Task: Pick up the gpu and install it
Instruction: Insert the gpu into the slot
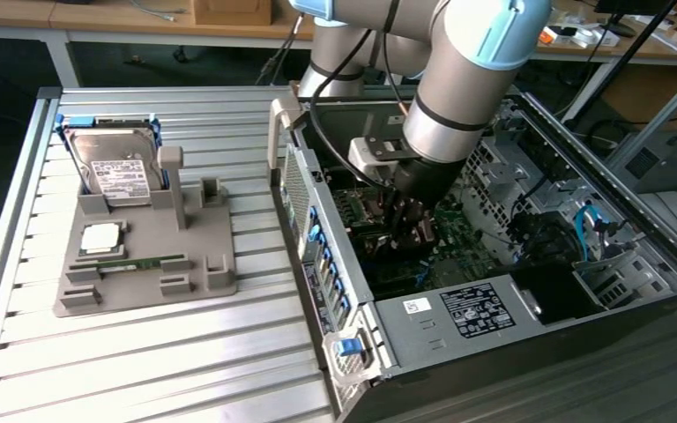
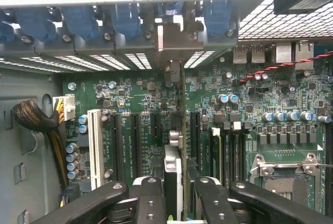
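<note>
Open computer case [image 1: 621, 220] — arm [image 1: 457, 97] fills its middle; slotted table [image 1: 197, 352] lies free.

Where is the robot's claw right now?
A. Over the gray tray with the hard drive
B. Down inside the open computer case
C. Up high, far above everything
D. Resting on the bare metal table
B. In the exterior view the gripper reaches down into the open computer case, and the wrist view looks at the green motherboard with a thin card edge-on between the jaws.
</note>
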Available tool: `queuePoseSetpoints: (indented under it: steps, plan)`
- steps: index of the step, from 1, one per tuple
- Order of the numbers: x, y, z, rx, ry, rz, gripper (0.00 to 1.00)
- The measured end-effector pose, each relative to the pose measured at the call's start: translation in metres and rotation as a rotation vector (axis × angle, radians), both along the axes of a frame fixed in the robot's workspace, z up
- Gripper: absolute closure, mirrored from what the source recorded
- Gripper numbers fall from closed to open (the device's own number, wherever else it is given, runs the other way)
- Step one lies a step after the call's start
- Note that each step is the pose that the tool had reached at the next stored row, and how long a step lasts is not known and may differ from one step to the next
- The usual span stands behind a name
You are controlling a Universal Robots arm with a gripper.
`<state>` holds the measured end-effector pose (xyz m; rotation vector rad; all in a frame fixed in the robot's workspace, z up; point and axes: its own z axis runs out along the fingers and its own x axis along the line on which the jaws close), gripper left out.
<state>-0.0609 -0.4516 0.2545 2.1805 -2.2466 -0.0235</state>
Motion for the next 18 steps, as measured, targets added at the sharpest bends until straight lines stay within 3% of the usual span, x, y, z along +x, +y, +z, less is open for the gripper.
queuePoseSetpoints:
  steps: [9,10,12,13,18]
  plan:
    - [0.0000,0.0000,-0.0018,0.0002,-0.0001,0.000,0.73]
    - [0.0001,0.0003,-0.0025,0.0024,-0.0010,0.000,0.72]
    - [0.0001,0.0002,-0.0025,0.0019,-0.0008,0.000,0.72]
    - [0.0000,0.0000,-0.0018,0.0002,-0.0001,0.000,0.66]
    - [0.0000,0.0004,0.0003,0.0001,-0.0001,0.000,0.66]
